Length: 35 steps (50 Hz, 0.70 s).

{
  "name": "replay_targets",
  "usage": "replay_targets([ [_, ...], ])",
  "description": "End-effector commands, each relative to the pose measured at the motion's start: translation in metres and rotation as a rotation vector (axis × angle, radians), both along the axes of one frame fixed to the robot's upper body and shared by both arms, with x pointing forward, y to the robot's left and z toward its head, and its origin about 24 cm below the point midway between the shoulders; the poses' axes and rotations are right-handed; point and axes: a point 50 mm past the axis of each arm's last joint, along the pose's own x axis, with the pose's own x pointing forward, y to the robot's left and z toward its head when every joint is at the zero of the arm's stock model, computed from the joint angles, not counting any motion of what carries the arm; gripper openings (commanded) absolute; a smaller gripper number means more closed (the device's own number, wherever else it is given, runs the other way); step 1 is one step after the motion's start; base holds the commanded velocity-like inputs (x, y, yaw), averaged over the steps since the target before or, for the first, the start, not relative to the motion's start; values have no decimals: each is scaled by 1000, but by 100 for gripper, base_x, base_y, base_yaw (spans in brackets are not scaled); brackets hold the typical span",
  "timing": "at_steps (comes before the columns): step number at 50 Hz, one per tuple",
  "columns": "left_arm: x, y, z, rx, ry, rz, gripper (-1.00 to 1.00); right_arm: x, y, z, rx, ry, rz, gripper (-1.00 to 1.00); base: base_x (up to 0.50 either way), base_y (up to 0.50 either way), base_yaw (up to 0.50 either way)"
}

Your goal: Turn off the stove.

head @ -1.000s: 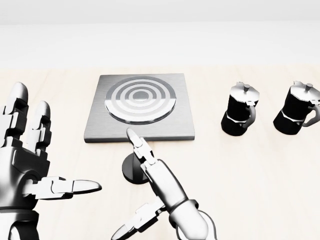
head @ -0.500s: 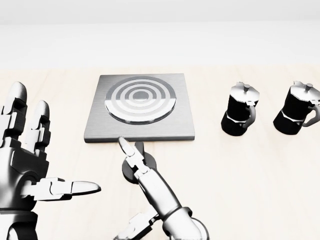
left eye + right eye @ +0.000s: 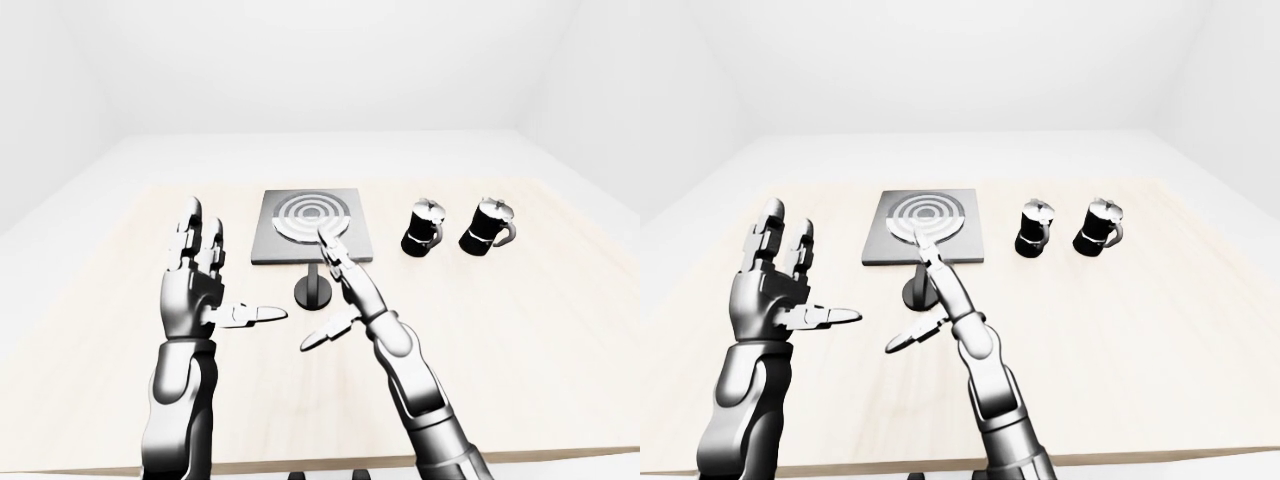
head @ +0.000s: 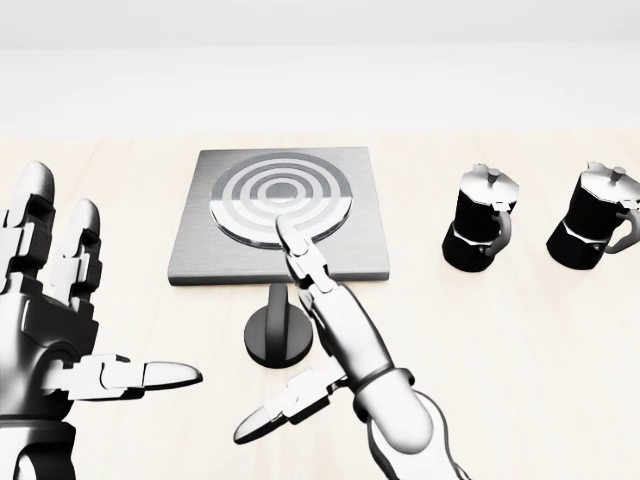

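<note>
The square grey stove (image 4: 280, 215), ringed burner on top, lies on the pale surface (image 4: 520, 340) above its black knob (image 4: 278, 335), right robot hand (image 4: 320, 300) pointing over both, left robot hand (image 3: 200, 285) wide.

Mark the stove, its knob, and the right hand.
stove (image 4: 190, 258), head view, bare lower-left plate corner.
knob (image 4: 270, 338), head view, black disc base.
right hand (image 4: 345, 345), head view, palm.
</note>
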Motion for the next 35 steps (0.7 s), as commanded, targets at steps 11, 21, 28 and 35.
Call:
replay_targets([
  [11, 0, 0, -1, -1, 4, 0, 100, 4, 4, -66, -60, 284, -27, 100, 0, 0, 0],
  [21, 0, 1, -1, -2, 5, 3, 100, 5, 4, -81, -84, 348, -37, 100, 0, 0, 0],
  [28, -1, 2, -1, -4, 3, 4, 100, 6, 17, -66, -70, 290, 5, 100, 0, 0, 0],
  [35, -1, 3, -1, -5, 4, 8, 100, 1, 40, -44, -57, 203, 82, 100, 0, 0, 0],
])
